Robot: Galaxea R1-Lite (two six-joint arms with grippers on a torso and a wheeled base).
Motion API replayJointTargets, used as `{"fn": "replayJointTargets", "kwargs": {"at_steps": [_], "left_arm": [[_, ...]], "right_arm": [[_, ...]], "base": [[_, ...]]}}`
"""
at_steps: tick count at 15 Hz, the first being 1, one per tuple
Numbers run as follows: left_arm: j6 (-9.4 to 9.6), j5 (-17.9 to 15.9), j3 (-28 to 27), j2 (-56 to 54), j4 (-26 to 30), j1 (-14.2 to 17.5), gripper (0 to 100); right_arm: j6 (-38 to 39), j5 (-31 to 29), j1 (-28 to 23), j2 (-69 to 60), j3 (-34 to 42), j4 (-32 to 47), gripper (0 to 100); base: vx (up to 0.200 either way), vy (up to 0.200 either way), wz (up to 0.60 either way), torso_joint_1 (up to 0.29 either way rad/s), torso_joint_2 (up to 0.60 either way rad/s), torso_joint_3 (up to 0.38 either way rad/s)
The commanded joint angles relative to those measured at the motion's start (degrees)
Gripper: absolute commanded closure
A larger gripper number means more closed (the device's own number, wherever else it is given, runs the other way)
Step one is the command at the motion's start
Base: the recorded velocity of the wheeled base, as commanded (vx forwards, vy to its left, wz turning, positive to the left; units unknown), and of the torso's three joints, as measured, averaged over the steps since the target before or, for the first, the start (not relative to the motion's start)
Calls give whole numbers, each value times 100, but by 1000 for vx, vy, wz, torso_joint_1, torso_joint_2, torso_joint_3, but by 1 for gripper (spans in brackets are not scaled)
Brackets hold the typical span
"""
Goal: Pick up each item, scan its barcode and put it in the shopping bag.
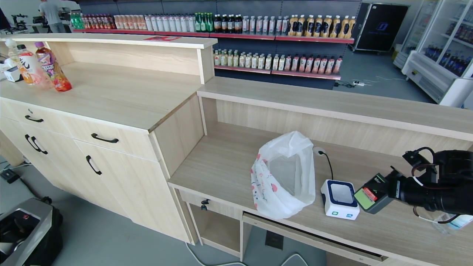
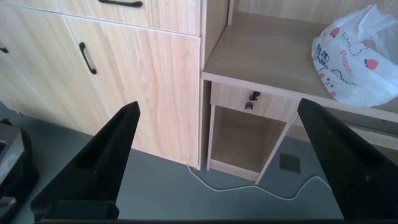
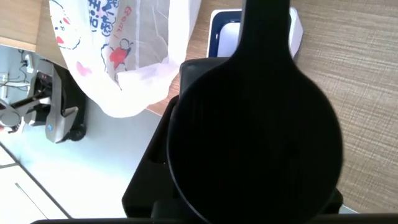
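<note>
Now, lower right of the frame, the right end effector (image 1: 385,189) clamps a box (image 1: 370,195) just beside the scanner (image 1: 340,200), likely to present its barcode; the bag (image 1: 282,177) stands open left of it; the left end effector (image 2: 219,107) gapes empty.

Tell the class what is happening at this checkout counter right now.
The right gripper holds a small dark box just beside the scanner on the lower counter. The white shopping bag stands open on the scanner's other side. The left gripper is open and empty, out in front of the cabinets. Bottles stand on the higher counter.
</note>
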Motion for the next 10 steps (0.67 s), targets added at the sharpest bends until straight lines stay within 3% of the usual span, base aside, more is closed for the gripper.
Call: {"fn": "replayJointTargets", "kwargs": {"at_steps": [1,10], "left_arm": [[-2,0,0,1,0,-2,0],[6,0,0,1,0,7,0]], "right_arm": [[-1,58,11,135,-130,-1,100],[-1,110,11,319,-377,-1,100]], "base": [[0,0,0,0,0,0],[0,0,0,0,0,0]]}}
